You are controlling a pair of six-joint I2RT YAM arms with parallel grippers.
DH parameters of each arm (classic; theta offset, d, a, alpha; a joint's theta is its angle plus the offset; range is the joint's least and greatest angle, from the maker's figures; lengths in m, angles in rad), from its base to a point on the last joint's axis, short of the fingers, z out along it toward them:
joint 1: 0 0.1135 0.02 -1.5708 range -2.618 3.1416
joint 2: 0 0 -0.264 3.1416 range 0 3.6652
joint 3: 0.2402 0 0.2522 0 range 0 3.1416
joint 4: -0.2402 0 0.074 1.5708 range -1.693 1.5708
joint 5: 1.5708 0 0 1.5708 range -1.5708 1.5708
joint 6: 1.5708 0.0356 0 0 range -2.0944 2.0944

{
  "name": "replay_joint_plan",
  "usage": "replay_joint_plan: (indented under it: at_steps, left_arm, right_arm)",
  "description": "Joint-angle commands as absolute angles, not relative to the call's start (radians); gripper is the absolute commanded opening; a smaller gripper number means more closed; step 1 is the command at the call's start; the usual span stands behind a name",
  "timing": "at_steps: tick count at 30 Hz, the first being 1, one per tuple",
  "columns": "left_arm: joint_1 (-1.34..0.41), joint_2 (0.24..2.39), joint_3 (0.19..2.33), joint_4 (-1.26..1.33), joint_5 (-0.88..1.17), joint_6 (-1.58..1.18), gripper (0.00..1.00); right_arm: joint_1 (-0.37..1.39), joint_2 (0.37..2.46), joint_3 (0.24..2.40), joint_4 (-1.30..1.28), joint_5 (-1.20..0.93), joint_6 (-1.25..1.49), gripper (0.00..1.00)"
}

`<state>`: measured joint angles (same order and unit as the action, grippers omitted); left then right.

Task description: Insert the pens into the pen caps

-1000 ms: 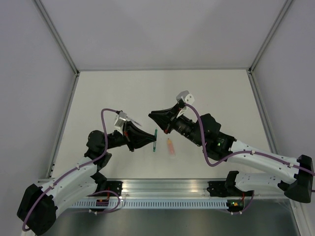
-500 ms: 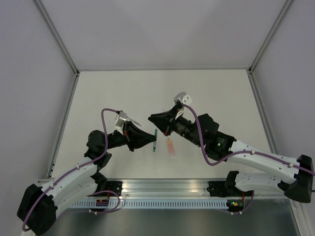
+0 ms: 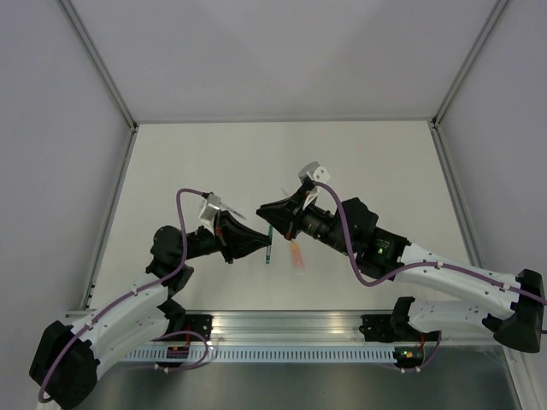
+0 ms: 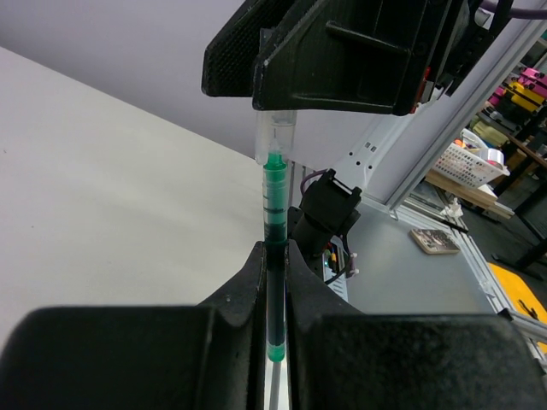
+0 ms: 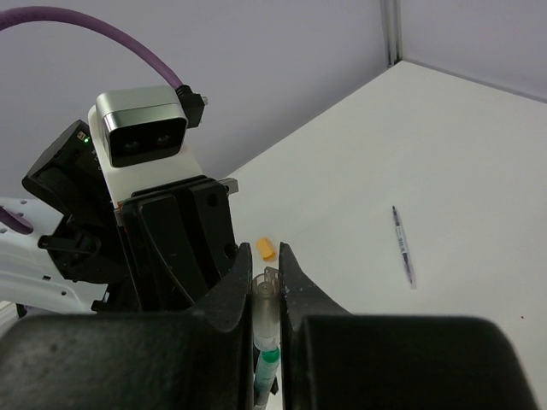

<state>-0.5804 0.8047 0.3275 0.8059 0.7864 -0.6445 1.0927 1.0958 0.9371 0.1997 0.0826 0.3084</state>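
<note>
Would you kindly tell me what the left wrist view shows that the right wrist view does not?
Left wrist only: the left gripper clamped on the barrel of the dark green-ended marker pen. Right wrist only: a small orange-yellow tube cap lying on the white table. Both: that pen's green tip meeting the translucent tube cap pinched in the right gripper.

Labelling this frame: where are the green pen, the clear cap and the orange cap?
green pen [image 4: 273, 192], left wrist view, upper barrel.
clear cap [image 4: 275, 137], left wrist view, side wall.
orange cap [image 5: 267, 248], right wrist view, its middle.
</note>
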Motion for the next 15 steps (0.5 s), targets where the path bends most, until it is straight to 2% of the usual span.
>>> replay_joint_plan:
  at_steps: [1,15]
  left_arm:
    - [-0.583,0.785,0.327,0.834,0.761,-0.617,0.02]
    - [-0.583,0.759,0.331,0.815,0.741,-0.604,0.02]
  right_arm:
    - [1.092,1.075,0.930,0.221,0.057,0.334,0.00]
    - [1.092,1.086,0.928,0.195,0.035,0.364,0.00]
